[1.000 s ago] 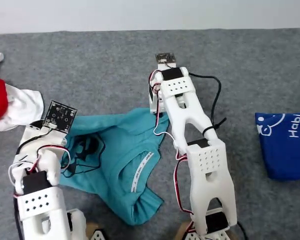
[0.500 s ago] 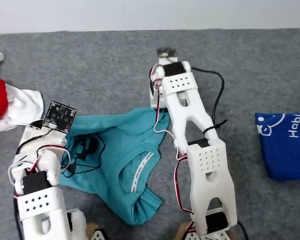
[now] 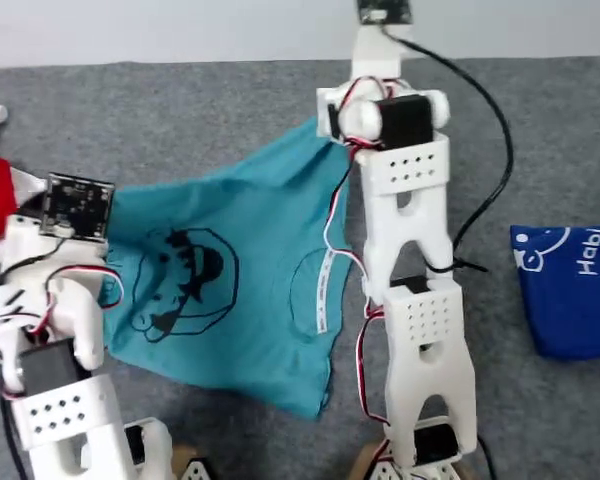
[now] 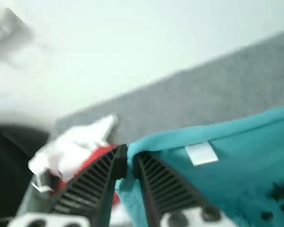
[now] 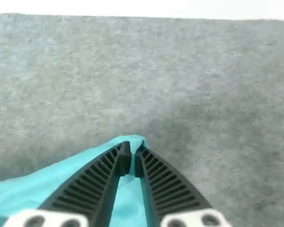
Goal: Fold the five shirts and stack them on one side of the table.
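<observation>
While both pairs of fingers are clamped on cloth, the teal shirt (image 3: 230,290) stretches between them over the grey table (image 3: 180,110), its dark print showing. The right gripper (image 5: 131,153) pinches one corner of it, with the cloth spreading back behind its fingertips. The left gripper (image 4: 127,156) bites the shirt's edge just beside a small white tag (image 4: 201,153). A red and white shirt (image 4: 80,142) lies just beyond those fingers. A folded blue shirt (image 3: 570,290) rests well apart from the right fingers.
</observation>
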Robot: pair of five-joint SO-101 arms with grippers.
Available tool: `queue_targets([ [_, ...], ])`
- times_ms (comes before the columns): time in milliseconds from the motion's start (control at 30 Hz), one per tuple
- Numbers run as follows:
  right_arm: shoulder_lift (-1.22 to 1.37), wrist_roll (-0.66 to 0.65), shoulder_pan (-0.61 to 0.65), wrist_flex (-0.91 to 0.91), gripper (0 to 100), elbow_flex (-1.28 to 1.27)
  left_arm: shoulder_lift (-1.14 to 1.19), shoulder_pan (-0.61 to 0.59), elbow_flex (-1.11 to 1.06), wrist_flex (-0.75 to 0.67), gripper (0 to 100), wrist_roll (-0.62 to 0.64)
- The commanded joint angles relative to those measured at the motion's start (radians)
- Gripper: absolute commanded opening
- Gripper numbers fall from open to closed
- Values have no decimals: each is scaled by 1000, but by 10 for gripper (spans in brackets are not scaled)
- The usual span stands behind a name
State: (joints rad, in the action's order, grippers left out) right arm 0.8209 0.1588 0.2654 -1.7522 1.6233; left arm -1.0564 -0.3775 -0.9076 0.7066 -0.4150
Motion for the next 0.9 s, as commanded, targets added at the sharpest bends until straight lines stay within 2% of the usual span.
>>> queue_targets([
  [0,-150,-15,-41,-35,8,52,-8,6,127,-21,3,12],
  [67,-197,-20,-65,-35,8,57,-6,12,191,-21,3,12],
  [233,-341,-80,-119,-28,8,57,8,130,343,-23,3,12],
  [433,-532,-132,-177,-28,8,54,195,169,585,-11,3,12],
  [700,-702,-229,-340,-8,8,54,459,175,977,189,3,12],
  [867,-756,-288,-435,41,8,52,583,175,1145,365,3,12],
])
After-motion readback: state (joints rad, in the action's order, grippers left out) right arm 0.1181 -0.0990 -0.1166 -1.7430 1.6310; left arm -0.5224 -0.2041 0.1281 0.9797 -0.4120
